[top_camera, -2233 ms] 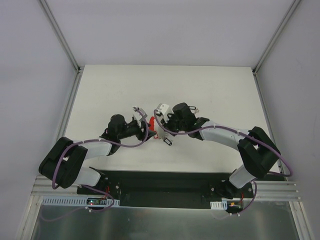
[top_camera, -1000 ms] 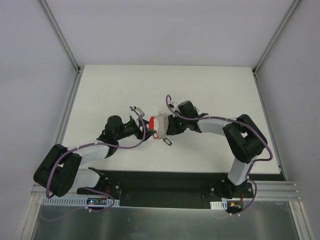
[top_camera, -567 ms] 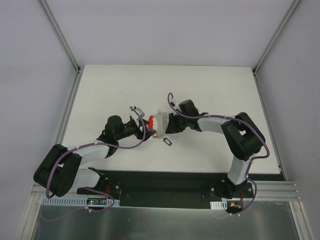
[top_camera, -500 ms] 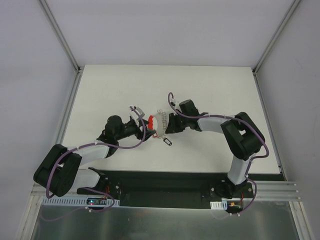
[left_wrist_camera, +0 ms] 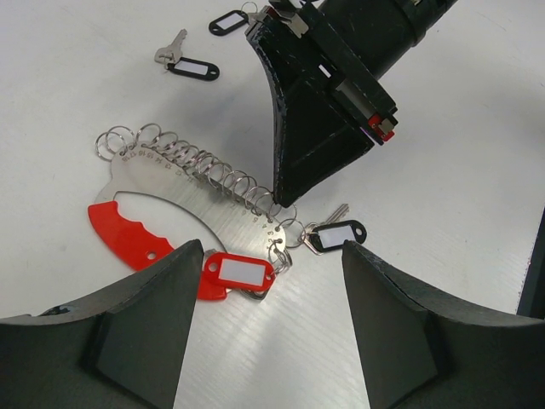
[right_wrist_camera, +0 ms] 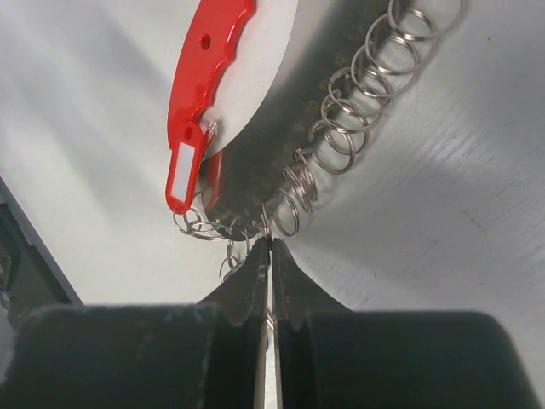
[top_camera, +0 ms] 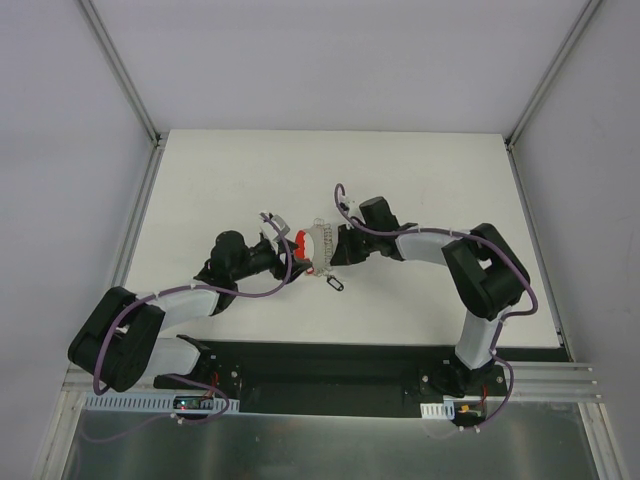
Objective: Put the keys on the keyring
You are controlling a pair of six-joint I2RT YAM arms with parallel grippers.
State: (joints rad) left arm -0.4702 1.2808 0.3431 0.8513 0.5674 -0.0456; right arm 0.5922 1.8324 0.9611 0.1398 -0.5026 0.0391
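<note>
Closed over the last second, the right gripper [right_wrist_camera: 270, 249] is now found with its jaws pressed flat together at the row of small rings [right_wrist_camera: 341, 145] on the keyring [left_wrist_camera: 170, 200]. Whether a ring wire is nipped between the tips cannot be told. The keyring itself is not seen to have shifted. It lies flat at the centre of the table [top_camera: 420, 180], red arc to the left.

A red-tagged key [left_wrist_camera: 238, 273] is seen at the keyring's near end, apparently hung on a ring. A black-tagged key [left_wrist_camera: 336, 235] lies just beside the right gripper's tip; its attachment cannot be confirmed. Two further keys [left_wrist_camera: 192, 66] lie loose on the far side, well apart from the keyring.

The left gripper [left_wrist_camera: 271, 256] is held released, its jaws spread wide either side of the red tag, and nothing is gripped.

It is judged that a ring is being pinched for threading, and that at least two keys remain to be fitted.
</note>
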